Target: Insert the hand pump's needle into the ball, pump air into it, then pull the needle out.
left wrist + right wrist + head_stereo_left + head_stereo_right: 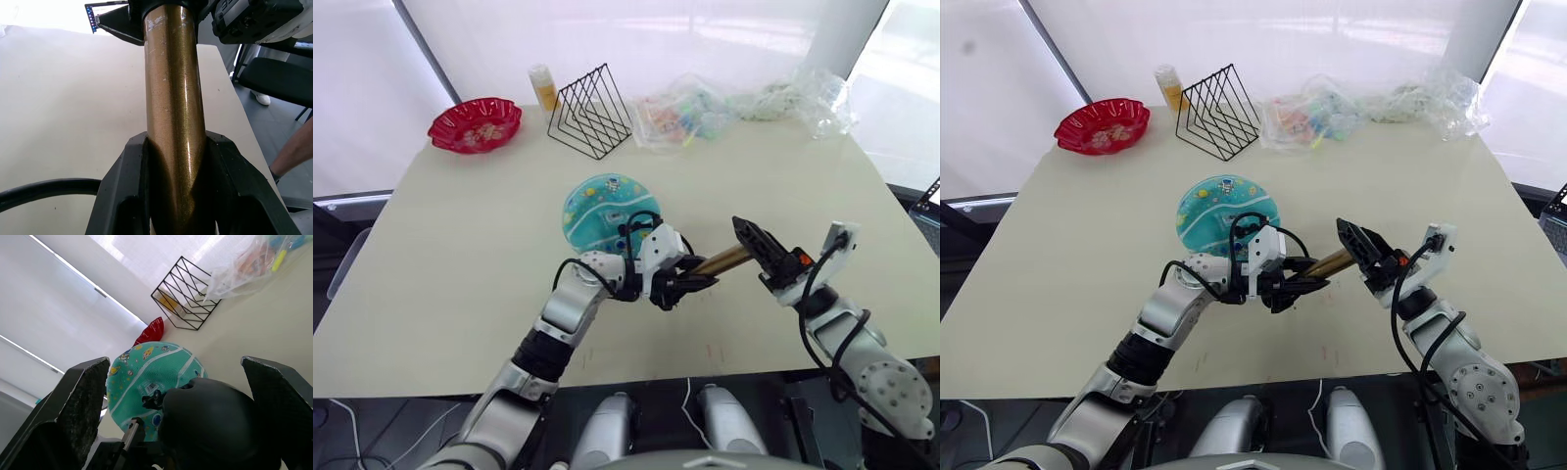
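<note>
Nearest the front edge of the desk (450, 294), the left gripper (677, 279) is clenched around the gold barrel of the hand pump (722, 260), its two black fingers (128, 186) pressing the cylinder from either side in the left wrist view. The pump lies roughly level above the desk, its far end reaching toward the right gripper (754, 243), whose fingers (73, 406) stand spread apart on either side of the pump's black handle end (210, 416) without closing on it. The thin black hose (1252, 223) loops up from the left gripper toward the ball (603, 211), which sits near the middle of the desk, just behind the left gripper; whether the needle is in the ball cannot be told. Toward the far edge stand a black wire rack (590, 113) and a small bottle (544, 86), with a red dish (475, 124) at the far left corner and crumpled clear plastic bags (744, 103) along the far right.
</note>
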Tool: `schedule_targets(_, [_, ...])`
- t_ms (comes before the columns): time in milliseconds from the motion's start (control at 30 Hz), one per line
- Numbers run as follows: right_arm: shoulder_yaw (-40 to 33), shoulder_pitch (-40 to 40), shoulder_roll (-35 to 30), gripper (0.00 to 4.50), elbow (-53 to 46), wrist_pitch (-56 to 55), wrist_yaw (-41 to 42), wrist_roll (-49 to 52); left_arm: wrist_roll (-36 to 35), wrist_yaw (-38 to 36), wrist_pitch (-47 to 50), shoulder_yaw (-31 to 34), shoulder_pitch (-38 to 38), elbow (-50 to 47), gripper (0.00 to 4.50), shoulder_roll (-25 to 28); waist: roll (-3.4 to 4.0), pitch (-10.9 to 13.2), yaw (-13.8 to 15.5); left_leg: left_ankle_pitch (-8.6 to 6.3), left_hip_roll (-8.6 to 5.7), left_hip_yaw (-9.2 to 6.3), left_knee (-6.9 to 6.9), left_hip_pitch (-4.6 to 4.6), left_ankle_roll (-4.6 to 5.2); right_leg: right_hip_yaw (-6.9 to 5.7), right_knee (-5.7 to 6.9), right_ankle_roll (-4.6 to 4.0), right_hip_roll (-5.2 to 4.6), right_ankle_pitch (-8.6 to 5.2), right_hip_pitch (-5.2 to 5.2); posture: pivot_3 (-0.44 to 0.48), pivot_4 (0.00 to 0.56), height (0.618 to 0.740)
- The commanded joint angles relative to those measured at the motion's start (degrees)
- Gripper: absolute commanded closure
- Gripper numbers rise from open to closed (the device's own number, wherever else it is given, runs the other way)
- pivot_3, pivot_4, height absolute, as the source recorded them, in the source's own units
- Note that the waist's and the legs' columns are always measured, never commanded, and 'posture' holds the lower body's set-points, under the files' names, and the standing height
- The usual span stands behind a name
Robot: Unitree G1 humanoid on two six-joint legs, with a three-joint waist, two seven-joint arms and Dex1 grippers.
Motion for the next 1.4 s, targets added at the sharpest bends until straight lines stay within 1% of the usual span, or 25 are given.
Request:
schedule_targets(33, [0.0,-0.9,0.3,0.0,-2.9,-1.3,0.5,0.1,-0.2,0.2,-0.5,0.1,-0.2,-1.1,3.45,-0.5,-0.01,0.0,0.3,0.0,0.0,0.0,0.0,-0.02,0.0,0.0,0.0,0.0,-0.01,0.0,-0.03,0.0,0.15,0.74])
schedule_targets(267, [0.2,-1.2,0.6,0.0,-2.8,-1.6,0.6,-0.6,0.0,0.4,-0.1,-0.2,0.0,-1.2,3.45,-0.7,-0.01,0.0,1.4,0.01,-0.01,-0.08,0.08,-0.36,-0.01,-0.11,0.09,-0.02,-0.01,0.01,-0.33,0.0,0.15,0.74])
schedule_targets(300, [0.2,-1.2,0.6,0.52,-2.7,-1.6,0.7,-0.8,0.0,0.4,-0.1,-0.2,0.0,-1.2,3.45,-0.7,-0.01,0.0,1.6,0.01,-0.01,-0.1,0.09,-0.39,-0.01,-0.14,0.08,-0.02,-0.01,0.01,-0.33,0.0,0.15,0.74])
schedule_targets(333, [0.2,-1.2,0.7,0.81,-2.7,-1.6,0.7,-0.9,0.0,0.5,-0.1,-0.2,0.0,-1.2,3.45,-0.7,-0.01,0.0,1.6,0.01,-0.01,-0.11,0.1,-0.41,-0.01,-0.17,0.08,-0.02,-0.02,0.02,-0.33,0.0,0.15,0.74])
schedule_targets(367, [0.3,-1.2,0.8,1.27,-2.7,-1.6,0.8,-1.1,0.0,0.5,-0.1,-0.2,0.0,-1.1,3.45,-0.7,-0.01,0.0,1.7,0.01,-0.01,-0.12,0.1,-0.41,-0.01,-0.18,0.09,-0.02,-0.02,0.02,-0.33,0.0,0.15,0.74])
schedule_targets(400, [0.3,-1.2,0.9,1.83,-2.7,-1.7,0.8,-1.2,0.0,0.4,-0.1,-0.3,0.1,-1.1,3.45,-0.7,-0.01,0.0,1.7,0.01,-0.01,-0.13,0.11,-0.43,-0.01,-0.21,0.09,-0.02,-0.02,0.03,-0.33,0.0,0.15,0.74])
schedule_targets(467, [0.4,-1.2,1.0,2.41,-2.6,-1.8,0.8,-1.4,0.0,0.4,-0.1,-0.3,0.2,-1.1,3.45,-0.7,-0.01,0.0,1.7,0.01,-0.01,-0.16,0.11,-0.43,-0.02,-0.23,0.1,-0.03,-0.02,0.06,-0.32,0.0,0.15,0.74])
schedule_targets(500, [0.4,-1.2,1.0,2.63,-2.6,-1.8,0.8,-1.5,0.0,0.5,-0.1,-0.3,0.2,-1.1,3.45,-0.7,-0.01,0.0,1.7,0.01,-0.01,-0.16,0.12,-0.43,-0.02,-0.25,0.11,-0.04,-0.02,0.06,-0.32,0.0,0.15,0.74])
schedule_targets(533, [0.4,-1.2,1.1,2.72,-2.6,-1.8,0.8,-1.7,0.0,0.5,-0.1,-0.3,0.2,-1.1,3.45,-0.7,-0.01,0.0,1.7,0.02,-0.01,-0.18,0.12,-0.43,-0.02,-0.26,0.12,-0.05,-0.01,0.08,-0.32,0.0,0.15,0.74])
schedule_targets(767, [0.6,-1.3,1.7,2.73,-2.2,-1.8,1.2,-2.7,0.1,0.4,-0.2,-0.2,0.3,-0.9,3.45,-0.6,-0.01,0.0,1.7,0.03,-0.01,-0.2,0.16,-0.43,-0.04,-0.28,0.15,-0.06,0.0,0.11,-0.32,0.0,0.15,0.74])
schedule_targets(1000, [0.3,-1.4,1.7,2.73,-2.1,-2.1,1.6,-3.3,-1.6,0.0,1.8,0.7,0.4,-1.6,3.45,-0.2,-0.01,0.0,1.7,0.03,-0.01,-0.21,0.16,-0.43,-0.04,-0.28,0.15,-0.06,0.0,0.11,-0.32,0.0,0.15,0.74])
schedule_targets(1033, [0.2,-1.4,1.7,2.73,-2.2,-2.1,1.8,-3.5,-2.0,-0.1,2.1,1.0,0.2,-1.7,2.44,-0.1,-0.01,0.0,1.6,0.03,-0.01,-0.2,0.17,-0.43,-0.04,-0.28,0.15,-0.07,0.0,0.11,-0.32,0.0,0.15,0.74])
schedule_targets(1067, [0.2,-1.3,1.6,2.73,-2.2,-2.2,1.9,-3.6,-2.3,-0.2,2.4,1.1,0.1,-1.7,2.15,0.0,-0.01,0.0,1.6,0.03,-0.01,-0.2,0.17,-0.43,-0.04,-0.28,0.16,-0.07,0.0,0.11,-0.32,0.0,0.15,0.74])
schedule_targets(1100, [0.2,-1.3,1.5,2.73,-2.3,-2.2,2.0,-3.8,-2.4,-0.2,2.6,1.3,0.0,-1.8,1.51,0.1,-0.01,0.0,1.6,0.03,-0.01,-0.21,0.17,-0.43,-0.04,-0.29,0.17,-0.07,0.0,0.11,-0.32,0.0,0.15,0.74])
schedule_targets(1133, [0.1,-1.3,1.5,2.73,-2.3,-2.2,2.1,-3.9,-2.4,-0.2,2.6,1.4,-0.1,-1.8,1.22,0.2,-0.01,0.0,1.6,0.03,-0.01,-0.22,0.17,-0.43,-0.04,-0.29,0.17,-0.07,0.0,0.11,-0.32,0.0,0.15,0.74])
schedule_targets(1233, [0.3,-1.2,0.9,2.73,-2.6,-2.2,2.6,-5.1,-3.2,-1.0,3.0,2.2,-0.2,-2.6,0.16,1.1,-0.01,0.0,1.6,0.04,-0.01,-0.21,0.17,-0.43,-0.04,-0.29,0.17,-0.07,0.0,0.11,-0.32,0.0,0.15,0.74])
schedule_targets(1267, [0.4,-1.2,0.7,2.73,-2.8,-2.2,2.9,-5.6,-3.8,-1.6,3.2,2.8,-0.2,-3.0,0.07,1.7,-0.01,0.0,1.6,0.04,-0.01,-0.21,0.18,-0.43,-0.05,-0.29,0.17,-0.07,0.0,0.11,-0.32,0.0,0.15,0.74])
schedule_targets(1400, [0.9,-1.3,-0.7,2.73,-3.1,-2.1,4.4,-7.9,-5.4,-3.1,3.7,4.3,-0.1,-3.8,0.07,3.7,0.0,0.0,1.6,0.04,-0.01,-0.23,0.18,-0.43,-0.05,-0.3,0.18,-0.07,0.01,0.12,-0.32,0.0,0.15,0.74])
